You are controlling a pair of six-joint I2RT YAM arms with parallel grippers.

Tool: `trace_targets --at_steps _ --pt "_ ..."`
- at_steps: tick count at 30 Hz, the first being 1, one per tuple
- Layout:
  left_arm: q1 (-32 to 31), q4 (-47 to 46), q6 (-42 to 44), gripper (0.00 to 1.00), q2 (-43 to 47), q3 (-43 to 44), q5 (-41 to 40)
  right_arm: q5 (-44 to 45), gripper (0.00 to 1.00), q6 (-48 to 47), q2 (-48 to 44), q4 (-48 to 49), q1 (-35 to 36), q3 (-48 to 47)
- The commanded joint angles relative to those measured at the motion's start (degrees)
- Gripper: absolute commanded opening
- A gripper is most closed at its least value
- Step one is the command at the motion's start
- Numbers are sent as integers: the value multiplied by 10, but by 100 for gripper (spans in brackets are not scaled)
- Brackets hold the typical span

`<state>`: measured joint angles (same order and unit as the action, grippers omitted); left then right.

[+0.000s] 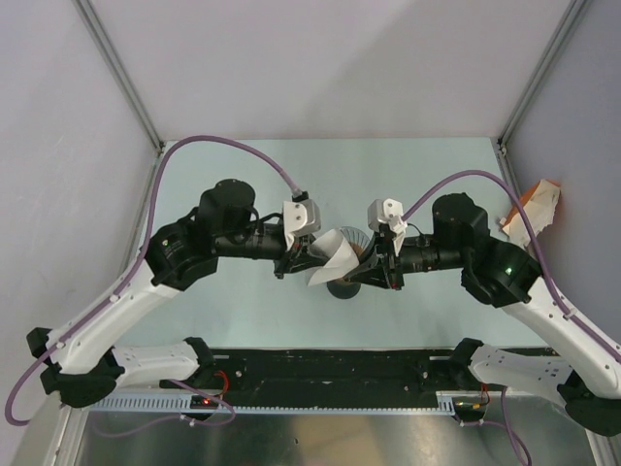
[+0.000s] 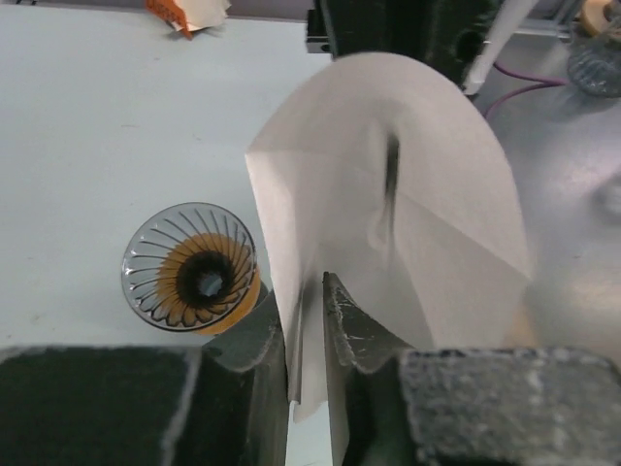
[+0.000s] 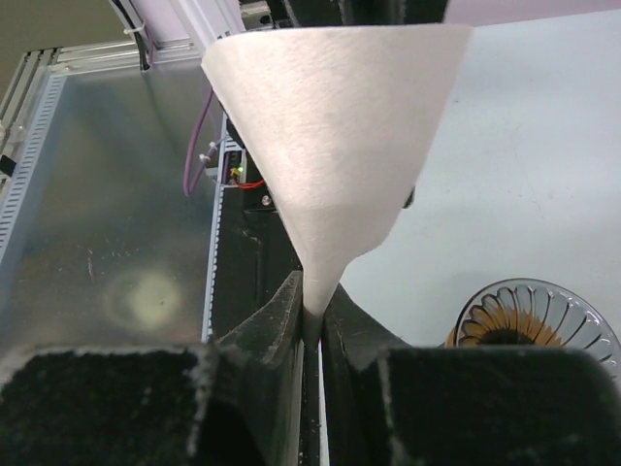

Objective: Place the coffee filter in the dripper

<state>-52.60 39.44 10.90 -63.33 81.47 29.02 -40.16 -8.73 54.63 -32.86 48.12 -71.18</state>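
Note:
The white paper coffee filter [image 1: 333, 254] hangs in the air between my two grippers, fanned out wide [image 2: 388, 194] [image 3: 335, 126]. My left gripper [image 1: 303, 258] [image 2: 309, 291] has its jaws closing on the filter's lower edge. My right gripper [image 1: 375, 262] [image 3: 312, 306] is shut on the filter's pointed tip from the other side. The clear ribbed dripper [image 2: 189, 264] [image 3: 539, 316] stands on the table just below the filter, on an orange ring with a dark centre. From above, the dripper [image 1: 359, 243] is mostly covered by the paper.
An orange and white packet [image 1: 534, 209] [image 2: 189, 12] lies at the back right of the table. A black base rail [image 1: 330, 374] runs along the near edge, with a metal sheet [image 3: 107, 243] in front of it. Grey walls close in three sides.

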Motion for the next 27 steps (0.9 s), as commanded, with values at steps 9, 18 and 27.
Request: trace_targets --at_steps 9,18,27 --pt "-1 2 1 0 24 14 91 -23 37 23 -12 -5 -17 -27" --pt "0 3 -15 0 9 22 98 -36 41 33 -9 17 -8 -34" --pt "3 3 -21 0 4 34 92 -23 24 30 5 7 -1 -35"
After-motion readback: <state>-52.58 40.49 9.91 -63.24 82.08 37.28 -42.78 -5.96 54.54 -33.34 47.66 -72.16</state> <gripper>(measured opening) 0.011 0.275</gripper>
